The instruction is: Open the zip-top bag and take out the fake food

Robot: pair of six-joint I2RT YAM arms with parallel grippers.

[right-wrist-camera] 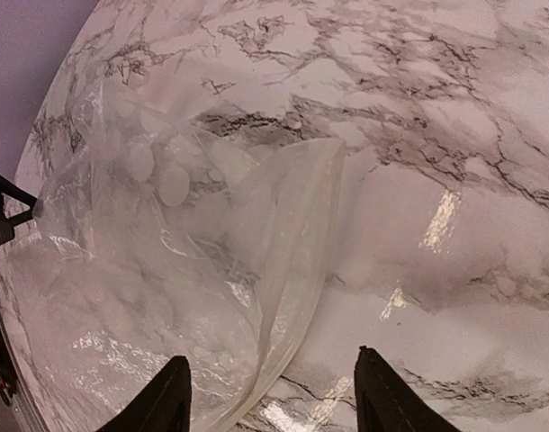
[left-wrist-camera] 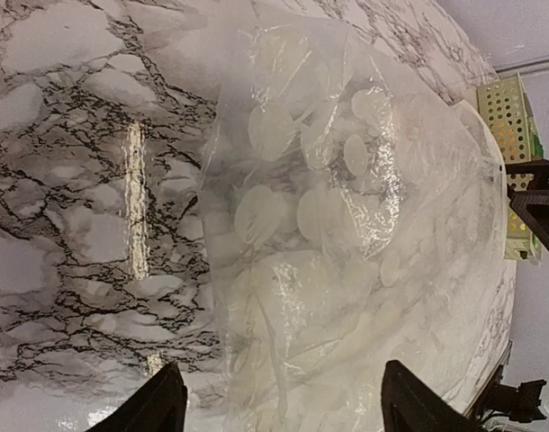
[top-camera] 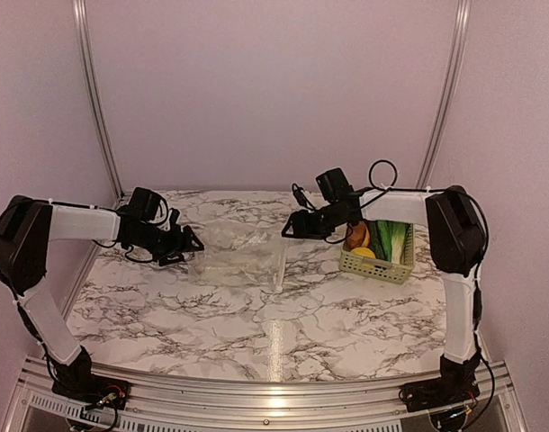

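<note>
Item, nearest: marble-patterned surface (top-camera: 256, 333), bare veining between the arm bases and the goods. Item: zip-top bag (top-camera: 243, 254), clear and crinkled, lying slack on the surface to the left of the pale green basket (top-camera: 375, 267) and apart from it. Both wrist views show only marble through the film, so it reads as emptied. Pale round patches on the plastic may be print or glare, which cannot be told. A thicker band runs along the edge facing the basket, probably the zip strip, and lying there because that mouth was the side worked. Item: left hand (top-camera: 192, 243), on the side of the bag away from the basket, released, fingers (left-wrist-camera: 162, 405) spread wide and gripping nothing. The bag spreads out ahead of it and reaches down between the fingers. Item: right hand (top-camera: 288, 227), between the bag and the basket, poised above the surface, likewise released and gripping nothing. The bag's banded edge lies just ahead and toward its left finger, with bare marble under the other. Item, farthest: fake food (top-camera: 389, 238), inside the basket, long green pieces beside yellow and brown roundish ones, gathered there presumably to keep them clear of the bag. Judged status: removal appears complete or nearly so.
</note>
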